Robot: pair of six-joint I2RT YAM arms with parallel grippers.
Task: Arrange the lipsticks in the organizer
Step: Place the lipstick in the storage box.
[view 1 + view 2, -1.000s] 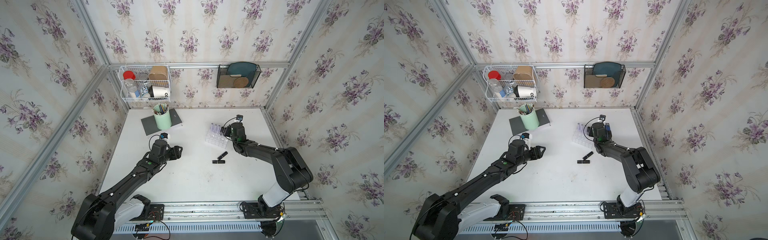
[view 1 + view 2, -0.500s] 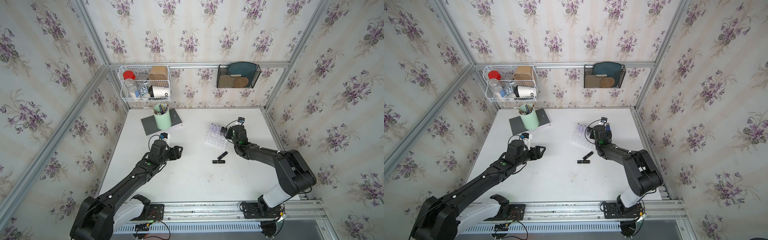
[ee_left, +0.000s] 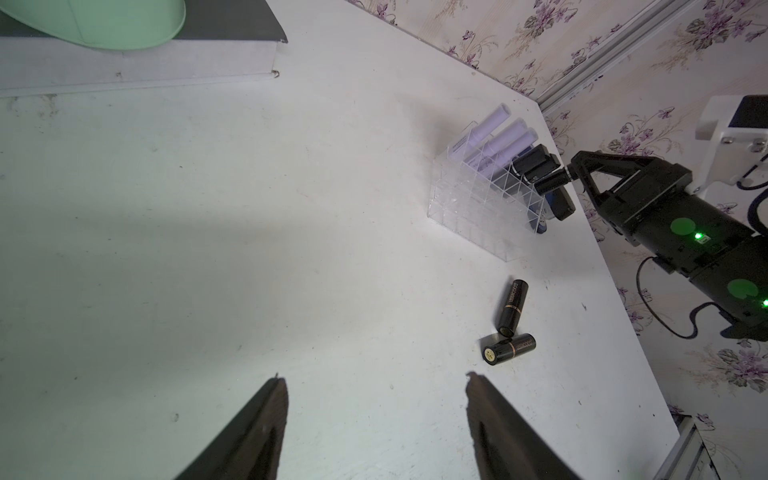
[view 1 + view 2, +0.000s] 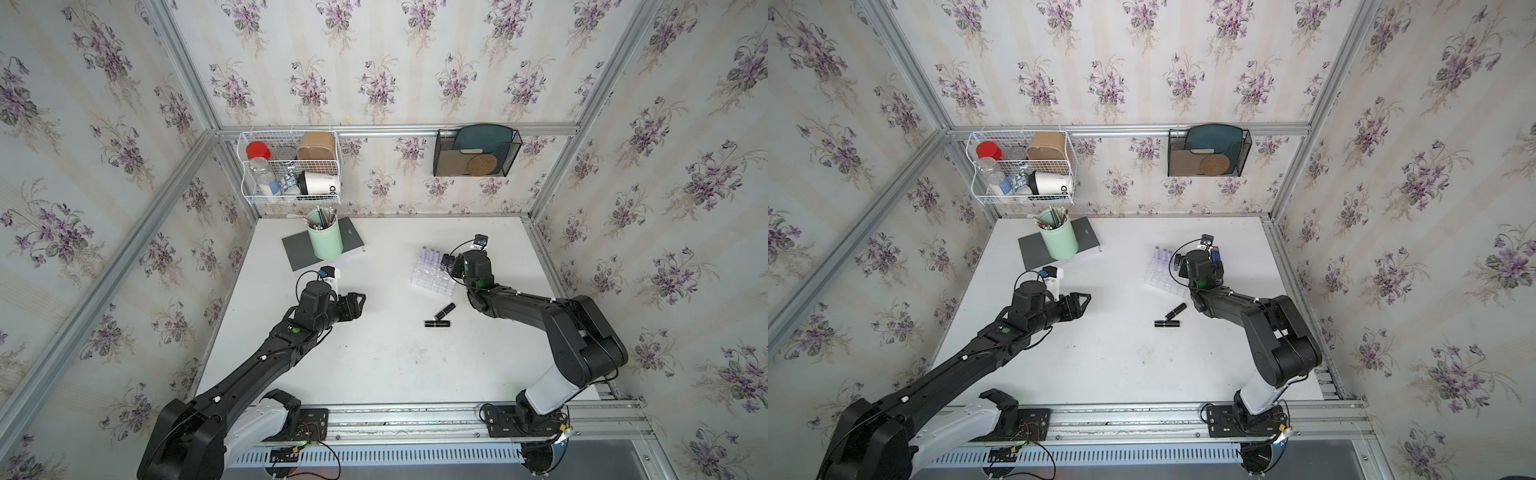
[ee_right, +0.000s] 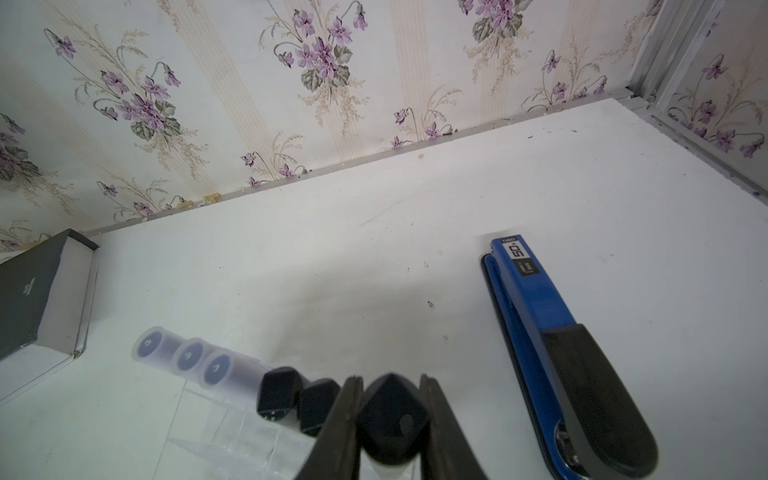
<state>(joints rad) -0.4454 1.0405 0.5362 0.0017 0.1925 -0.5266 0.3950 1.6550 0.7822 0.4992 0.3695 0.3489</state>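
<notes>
Toward the desk's back left corner, a mint-green pen cup stands on a flat grey box. In front of these, over the left half of the desk, the left hand hangs above bare surface with its fingers wide apart, holding nothing.

Right of centre, nearer the front edge, two loose black lipsticks lie on their sides just beside each other, set at an angle, well clear of both hands.

Behind them, toward the right edge, sits the clear organizer. Three lilac lipsticks stand in a line along its back row. Two seated black lipsticks follow them in the same row.

At the right end of that row, the right hand is clamped on a held black lipstick, one finger pressed to each side of it. It cannot be told whether its lower end is already inside a cell.

Between the organizer and the desk's right edge lies a blue stapler, flat on the surface.
</notes>
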